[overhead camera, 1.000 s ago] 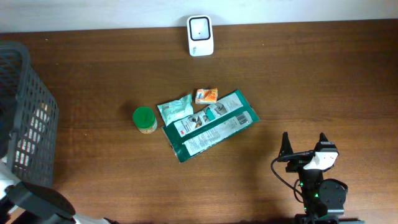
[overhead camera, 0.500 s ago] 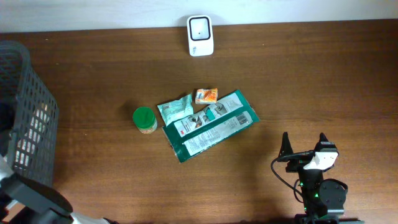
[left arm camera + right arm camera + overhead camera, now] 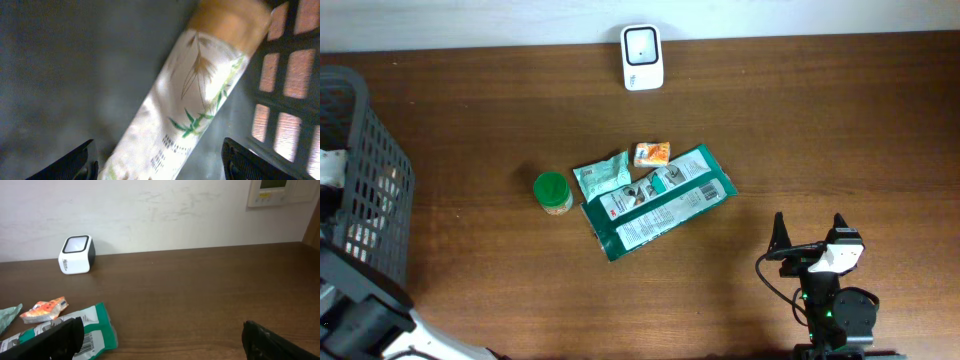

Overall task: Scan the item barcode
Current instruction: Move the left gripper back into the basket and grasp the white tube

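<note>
Dark brown wood of the table (image 3: 800, 130) fills the overhead view, with a white wall behind it. The white scanner (image 3: 642, 57) stands at the upper centre of that frame, and the grey basket (image 3: 375, 170) is at the far left edge.

As I judge it, the item to scan is the bottle (image 3: 200, 95) with a leaf pattern and a tan cap. It lies on the basket floor, diagonal in the left wrist view. The left pincer (image 3: 160, 162) is released. Its two fingers stand on either side of the lower part of the bottle, with a gap on both sides, so nothing is grasped yet. The right pincer (image 3: 809, 226), at the lower right of the overhead frame, is also spread wide and empty, well apart from the packets (image 3: 658, 203) in the middle of the table.

Several things could go wrong from here. The bottle is round and lies at an angle to the fingers, so it may roll or turn away when I close. The basket wall is near at the right of the wrist view, and a finger could catch in the lattice. A small dark print near the lower end may be the barcode, but it is too blurred to be sure. If the fingers cover it, the scanner will not read it.
</note>
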Robot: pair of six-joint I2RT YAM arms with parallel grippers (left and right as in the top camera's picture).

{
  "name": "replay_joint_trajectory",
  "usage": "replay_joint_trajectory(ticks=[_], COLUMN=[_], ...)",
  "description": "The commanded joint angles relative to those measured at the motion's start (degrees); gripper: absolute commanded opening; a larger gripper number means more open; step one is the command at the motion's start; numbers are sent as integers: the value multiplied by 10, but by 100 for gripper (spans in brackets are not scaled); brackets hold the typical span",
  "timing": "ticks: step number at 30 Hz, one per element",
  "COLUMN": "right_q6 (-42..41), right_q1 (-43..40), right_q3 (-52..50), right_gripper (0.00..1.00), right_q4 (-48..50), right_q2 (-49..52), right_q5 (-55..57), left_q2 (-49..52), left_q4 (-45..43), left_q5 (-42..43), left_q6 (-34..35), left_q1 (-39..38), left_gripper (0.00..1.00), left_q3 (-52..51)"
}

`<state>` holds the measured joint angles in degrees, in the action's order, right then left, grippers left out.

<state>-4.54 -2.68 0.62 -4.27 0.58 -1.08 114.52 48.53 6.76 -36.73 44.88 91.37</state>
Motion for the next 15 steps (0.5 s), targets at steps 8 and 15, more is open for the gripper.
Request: replay_joint_trajectory(ticks=[8, 15], right_q6=[-4, -4], right_q1=[4, 4], right_q3=[-3, -3], right_gripper=[98, 98], right_q4=[-3, -3], right_q2=[-3, -3], right_q5=[5, 5], left_q2=[75, 83], left_q4=[4, 1], left_q5=[31, 29], left_q6=[-47, -45], left_q1=[3, 4], left_gripper=[72, 34], left_q3=[-6, -6])
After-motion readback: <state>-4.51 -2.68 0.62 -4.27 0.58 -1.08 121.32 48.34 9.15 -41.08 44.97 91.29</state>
